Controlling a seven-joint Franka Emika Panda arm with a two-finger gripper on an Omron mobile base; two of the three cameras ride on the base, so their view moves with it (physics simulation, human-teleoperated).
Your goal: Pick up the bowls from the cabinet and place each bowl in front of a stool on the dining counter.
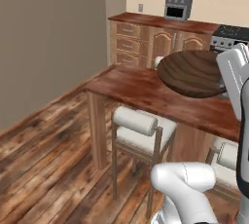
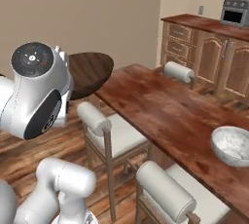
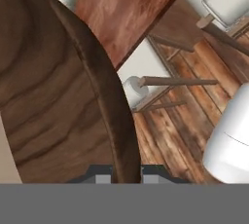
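Note:
My gripper (image 3: 124, 176) is shut on the rim of the dark brown wooden bowl (image 3: 53, 96); the rim runs down between the two fingertips. The bowl (image 1: 192, 73) hangs in the air short of the dining counter (image 1: 138, 91), on my side of a white-cushioned stool (image 1: 143, 126). From the right, the bowl (image 2: 91, 71) hangs off the left end of the counter (image 2: 165, 111). The pale speckled bowl (image 2: 233, 145) rests on the counter at the far right, in front of another stool (image 2: 165, 189). The cabinet is out of view.
Reddish-brown cupboards (image 1: 146, 38) line the back wall, with a grey toaster oven (image 1: 178, 8) on top and a stove (image 1: 232, 35) to their right. A third stool (image 2: 179, 71) stands at the counter's far side. A tan wall closes the left; wood floor (image 1: 44, 169) lies below.

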